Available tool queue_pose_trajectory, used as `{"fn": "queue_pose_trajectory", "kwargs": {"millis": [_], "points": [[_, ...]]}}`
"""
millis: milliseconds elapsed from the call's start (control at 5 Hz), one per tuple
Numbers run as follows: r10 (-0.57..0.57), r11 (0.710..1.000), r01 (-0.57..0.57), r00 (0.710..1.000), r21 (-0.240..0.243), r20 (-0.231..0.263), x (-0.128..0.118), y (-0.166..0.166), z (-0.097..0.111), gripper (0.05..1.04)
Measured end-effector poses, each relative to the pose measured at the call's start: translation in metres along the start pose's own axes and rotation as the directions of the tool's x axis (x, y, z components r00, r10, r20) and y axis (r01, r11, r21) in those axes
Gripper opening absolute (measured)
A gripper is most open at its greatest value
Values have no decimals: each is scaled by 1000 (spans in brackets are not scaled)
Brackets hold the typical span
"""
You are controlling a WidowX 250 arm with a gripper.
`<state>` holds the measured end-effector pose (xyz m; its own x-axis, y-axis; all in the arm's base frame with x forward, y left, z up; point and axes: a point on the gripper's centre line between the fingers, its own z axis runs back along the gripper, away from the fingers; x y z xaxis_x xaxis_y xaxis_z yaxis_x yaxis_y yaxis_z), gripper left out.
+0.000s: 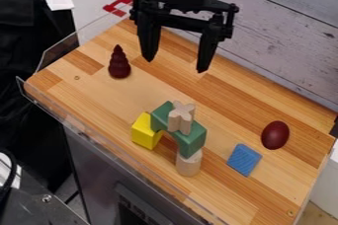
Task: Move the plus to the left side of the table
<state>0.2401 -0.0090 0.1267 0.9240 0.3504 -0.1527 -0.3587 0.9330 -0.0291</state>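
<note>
Wooden tabletop [228,105]: plus [182,117] below tool [176,66].

Beige plus [180,119], green arch [192,140], yellow block [143,132], striped tabletop [228,106]

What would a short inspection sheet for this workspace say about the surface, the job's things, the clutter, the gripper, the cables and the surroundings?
Surface: wooden tabletop in light and darker strips, see-through rim along part of its edge.
Job's things: tan plus, standing on top of a green arch.
Clutter: yellow block and pale cylinder under the arch's ends; blue block, dark red egg, dark red tiered cone.
Gripper: black gripper above the table's far part, fingers spread, nothing between them.
Cables: black curved line at the lower left edge, possibly a cable.
Surroundings: whitewashed plank wall behind, black cloth at left.
</note>
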Motion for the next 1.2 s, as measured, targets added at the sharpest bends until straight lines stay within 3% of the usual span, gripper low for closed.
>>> {"fn": "queue_pose_trajectory", "kwargs": {"millis": [1000, 1200], "points": [[-1, 1000, 1, 995, 0, -102, -38, -12, -31, 999], [-6, 1000, 5, 995, -12, -95, -36, -14, -34, 999]]}}
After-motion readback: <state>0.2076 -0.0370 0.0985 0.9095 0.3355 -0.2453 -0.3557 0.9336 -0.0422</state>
